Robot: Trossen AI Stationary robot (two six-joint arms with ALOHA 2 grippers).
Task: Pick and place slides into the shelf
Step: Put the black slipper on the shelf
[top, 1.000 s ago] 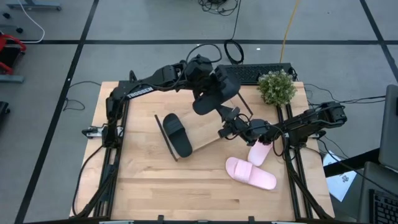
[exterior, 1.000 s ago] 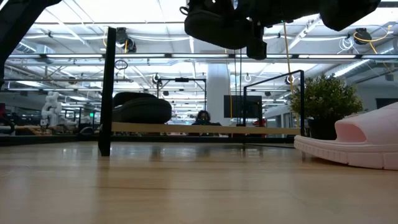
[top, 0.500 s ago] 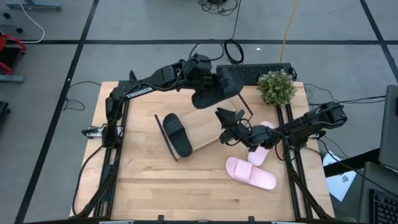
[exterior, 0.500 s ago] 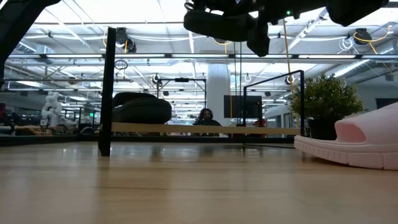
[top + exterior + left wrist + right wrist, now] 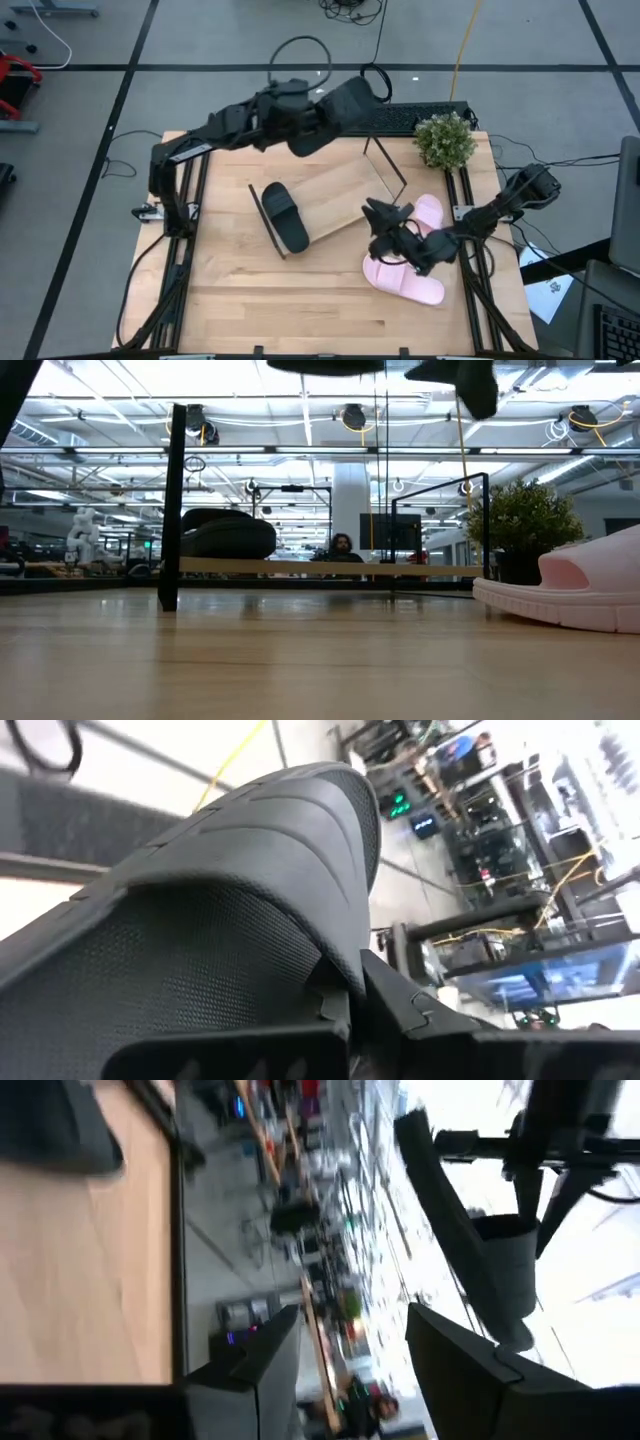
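My left gripper (image 5: 300, 122) is shut on a black slide (image 5: 335, 108), held high over the shelf's far edge; the slide fills the left wrist view (image 5: 230, 890). A second black slide (image 5: 285, 216) lies sole down on the left end of the shelf's board (image 5: 345, 192) and also shows in the low view (image 5: 226, 534). Two pink slides lie on the table right of the shelf, one (image 5: 428, 212) partly under my right arm and one (image 5: 404, 281) nearer the front. My right gripper (image 5: 385, 222) is open and empty above them. My left gripper holds the black slide by the side of its strap, with one finger (image 5: 405, 1010) against its side. The slide itself hides the rest of the contact. The slide reaches away from the fingers toward the table's far right and is lifted clear of shelf and table.
A potted plant (image 5: 444, 139) stands at the table's far right corner, beside a dark keyboard (image 5: 415, 118) along the far edge. The shelf's black frame post (image 5: 175, 500) stands upright at its left end. Bare tabletop (image 5: 260, 300) lies at the near left.
My left gripper has risen and gone toward the table's far left with the black slide, which stays clear of the shelf. My right gripper has moved from the shelf's right end toward the near edge, over the pink slides.
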